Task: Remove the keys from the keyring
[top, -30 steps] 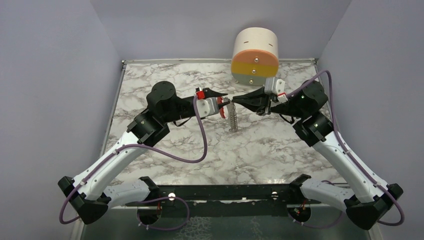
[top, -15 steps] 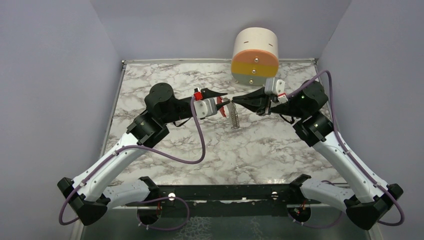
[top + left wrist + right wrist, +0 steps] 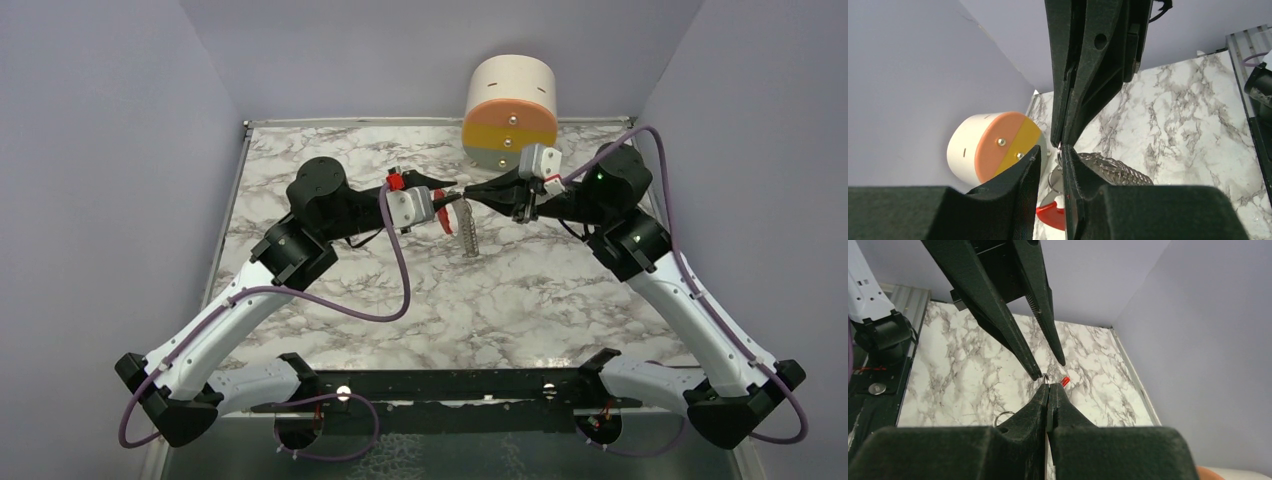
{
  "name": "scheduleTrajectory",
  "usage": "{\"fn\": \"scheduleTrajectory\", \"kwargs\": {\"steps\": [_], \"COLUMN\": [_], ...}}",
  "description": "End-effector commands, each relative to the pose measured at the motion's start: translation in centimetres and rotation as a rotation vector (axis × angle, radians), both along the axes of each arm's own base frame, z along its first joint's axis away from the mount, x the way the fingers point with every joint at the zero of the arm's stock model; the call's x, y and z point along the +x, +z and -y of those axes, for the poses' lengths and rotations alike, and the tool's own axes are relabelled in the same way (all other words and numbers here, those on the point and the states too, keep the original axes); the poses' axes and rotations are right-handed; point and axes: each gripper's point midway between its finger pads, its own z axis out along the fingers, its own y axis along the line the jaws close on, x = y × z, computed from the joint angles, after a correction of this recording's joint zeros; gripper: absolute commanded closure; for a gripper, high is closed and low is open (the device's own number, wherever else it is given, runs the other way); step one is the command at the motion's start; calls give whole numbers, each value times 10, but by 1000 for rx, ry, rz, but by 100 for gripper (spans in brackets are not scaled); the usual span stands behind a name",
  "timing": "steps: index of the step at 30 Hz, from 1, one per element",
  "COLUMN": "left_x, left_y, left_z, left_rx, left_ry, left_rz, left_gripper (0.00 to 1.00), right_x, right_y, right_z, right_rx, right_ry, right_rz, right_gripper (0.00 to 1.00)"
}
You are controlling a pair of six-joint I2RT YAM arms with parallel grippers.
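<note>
Both grippers meet in mid-air above the marble table point(image 3: 330, 160). My right gripper point(image 3: 472, 198) is shut on the tiny keyring point(image 3: 1046, 378), which pokes out just past its tips point(image 3: 1048, 387). The keys hang below it: the silvery jagged strip point(image 3: 467, 235) dangles over the table, with the red piece point(image 3: 440, 214) beside it. My left gripper point(image 3: 455, 203) is open, its fingers point(image 3: 1034, 371) straddling the bunch, one tip right at the keyring. In the left wrist view the red piece point(image 3: 1050, 215) and a larger ring point(image 3: 1055, 177) show between its jaws point(image 3: 1052, 152), and the strip point(image 3: 1113, 170) lies to the right.
A cream cylinder with an orange and yellow face point(image 3: 510, 112) stands at the table's back edge, close behind the grippers; it also shows in the left wrist view point(image 3: 993, 147). Lilac walls enclose three sides. A black rail point(image 3: 440, 385) runs along the near edge.
The right arm has shifted a little left and back, its wrist turned. The left gripper has risen slightly. The silvery strip hangs about as high as before.
</note>
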Motion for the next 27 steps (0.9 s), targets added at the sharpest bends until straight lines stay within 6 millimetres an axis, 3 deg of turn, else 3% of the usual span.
{"fn": "scheduleTrajectory", "kwargs": {"steps": [1, 14, 27], "left_x": [9, 16, 48], "left_y": [7, -1, 6], "left_z": [-13, -9, -4], "left_rx": [7, 26, -11], "left_ry": [87, 100, 203], "left_rz": [21, 26, 68], "left_gripper": [76, 77, 79], "right_x": [14, 27, 40], "right_y": [7, 14, 7], "right_z": [8, 17, 17], "right_rx": [-46, -125, -203], "right_ry": [-96, -181, -216], "right_rz": [18, 5, -33], "right_gripper": [99, 99, 99]}}
